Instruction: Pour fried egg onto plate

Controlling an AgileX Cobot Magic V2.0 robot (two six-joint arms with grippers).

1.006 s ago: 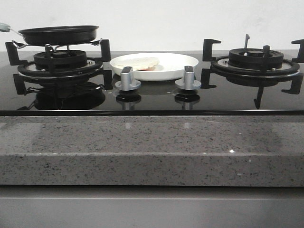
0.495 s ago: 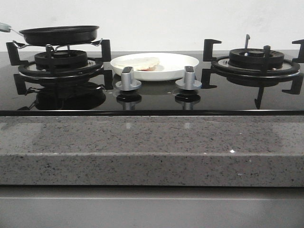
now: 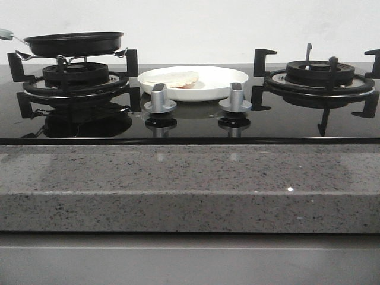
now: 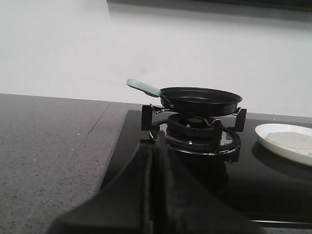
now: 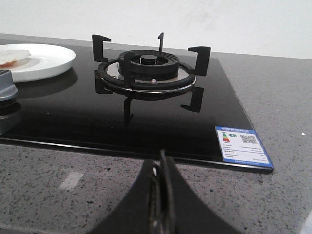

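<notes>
The fried egg (image 3: 173, 78) lies on the left part of the white plate (image 3: 219, 80), which sits on the black glass hob between the two burners. The plate also shows in the left wrist view (image 4: 273, 142) with the egg (image 4: 292, 140) on it, and in the right wrist view (image 5: 48, 61) with the egg (image 5: 12, 54). The black frying pan (image 3: 74, 43) with its pale green handle (image 4: 143, 87) rests on the left burner. My left gripper (image 4: 157, 146) is shut and empty, short of the left burner. My right gripper (image 5: 162, 156) is shut and empty over the grey counter.
The right burner (image 3: 319, 77) with raised black pan supports stands bare. Two silver knobs (image 3: 159, 98) (image 3: 235, 97) stand in front of the plate. A grey speckled stone counter (image 3: 190, 184) runs along the front. A blue-and-white label (image 5: 242, 146) sits at the hob's corner.
</notes>
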